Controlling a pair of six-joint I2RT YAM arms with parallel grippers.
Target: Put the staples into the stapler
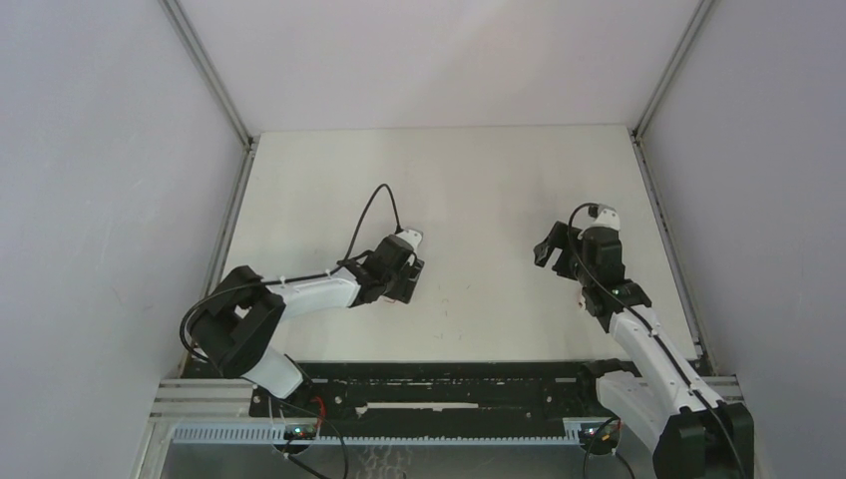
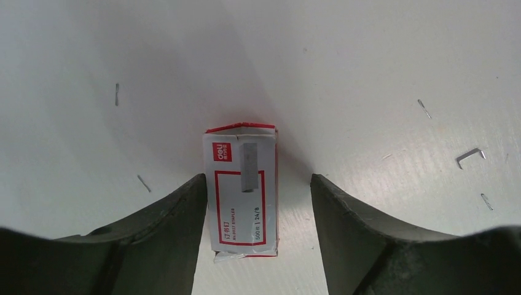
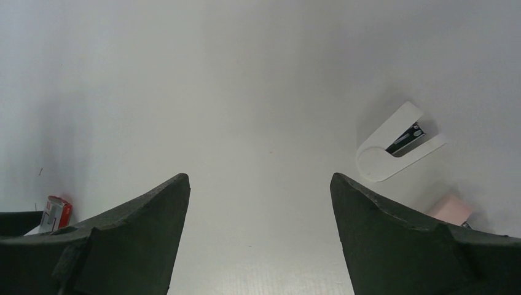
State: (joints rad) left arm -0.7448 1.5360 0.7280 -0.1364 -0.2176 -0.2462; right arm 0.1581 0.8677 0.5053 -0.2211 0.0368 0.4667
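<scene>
Between the jaws of the left gripper [image 2: 258, 178] lies the staple box [image 2: 241, 190], flat on the surface [image 2: 368, 61]. The jaws are spread wider than the box: left finger against its side or nearly so, clear gap on the right, so nothing is gripped. Over on the other side the right gripper [image 3: 259, 178] hangs w/ jaws wide apart & nothing btwn them. Ahead of it, off to its right, sits a white item w/ dark metal in its slot, prob. the stapler [image 3: 399, 144]. Box & stapler are well apart.

Progress, as a judgement: early. No strip visibly taken out, stapler not held, nothing loaded. A grey strip shape shows on the box face; can't tell if printed or real, nor if the box is open. Left to do: get a strip out, open the stapler, seat the strip, close it.

Counts:
- 1 staple box
- 1 stapler
- approx 5 loose staples [image 2: 470, 157] scattered on the surface
- 1 pink object [image 3: 451, 209] near the stapler, partly hidden, unclear what
</scene>
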